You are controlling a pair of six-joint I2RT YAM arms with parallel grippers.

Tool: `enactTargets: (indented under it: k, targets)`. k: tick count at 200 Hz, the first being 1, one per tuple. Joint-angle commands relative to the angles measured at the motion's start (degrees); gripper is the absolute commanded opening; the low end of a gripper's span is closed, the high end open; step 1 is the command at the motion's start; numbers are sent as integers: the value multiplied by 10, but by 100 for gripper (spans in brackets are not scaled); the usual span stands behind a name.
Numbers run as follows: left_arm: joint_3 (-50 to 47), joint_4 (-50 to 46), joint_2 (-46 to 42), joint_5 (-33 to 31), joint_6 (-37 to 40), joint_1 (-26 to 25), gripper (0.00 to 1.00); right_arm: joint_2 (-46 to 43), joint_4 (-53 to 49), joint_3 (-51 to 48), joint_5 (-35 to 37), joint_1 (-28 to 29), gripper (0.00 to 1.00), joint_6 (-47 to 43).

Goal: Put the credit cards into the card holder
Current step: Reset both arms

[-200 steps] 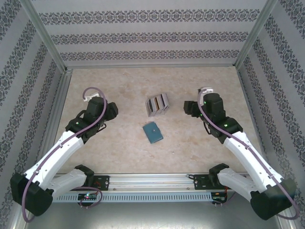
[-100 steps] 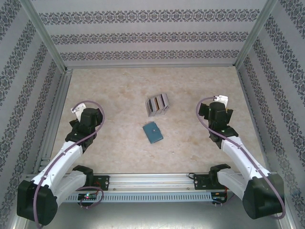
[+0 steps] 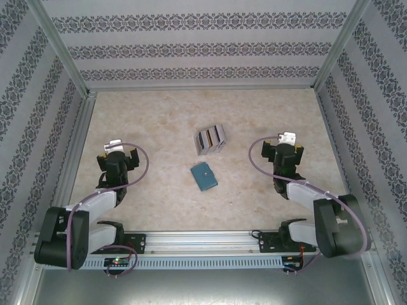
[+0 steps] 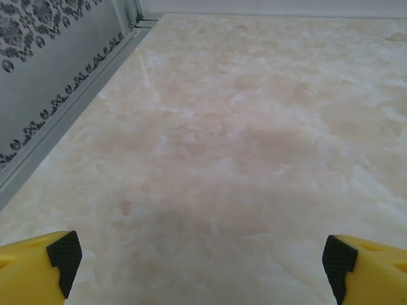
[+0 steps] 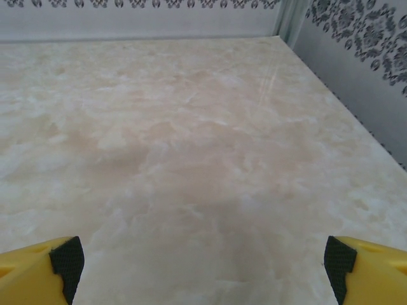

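Note:
The card holder, a small teal-blue wallet, lies shut on the table's middle. Just beyond it, the credit cards stand on edge in a row, in mixed colours. My left gripper hovers far to the wallet's left, and my right gripper far to its right. In the left wrist view, the left gripper is open wide, its yellow fingers at the frame's corners over bare marble. The right gripper is likewise open with nothing between its fingers.
A pale grey slotted rack holds the cards upright. Patterned walls with metal rails close the table on three sides. The arms' bases sit on a rail at the near edge.
Both arms have drawn outward toward the sides and folded up, away from the cards and wallet. Both grippers have opened wider. Cards and wallet have not moved.

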Motion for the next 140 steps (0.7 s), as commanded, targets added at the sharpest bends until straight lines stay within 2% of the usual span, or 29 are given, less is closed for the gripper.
enactTargets:
  k: [1,39,71,82,101,114,127,140]
  targets:
    - [-14,148,34,63,25,21,99,10,104,-12,-40,-10,98,-30]
    - [28,175,125,123,22,42,99,54,180,-25,-89,-21,98,-52]
    - [55,220,215,150,29,43,99,95,197,-13,-140,-22,98,-71]
    - [72,170,207,161,33,43,99,101,191,-8,-154,-32,98,-64]
    - [73,173,210,167,37,43,99,145,204,15,-190,-49,98,-53]
    - [73,174,210,167,38,43,99,132,144,36,-206,-67,98,-37]
    - [74,174,211,165,39,42,100,142,177,28,-208,-71,98,-33]
    - [75,172,212,166,40,41,100,133,155,32,-208,-71,98,-35]
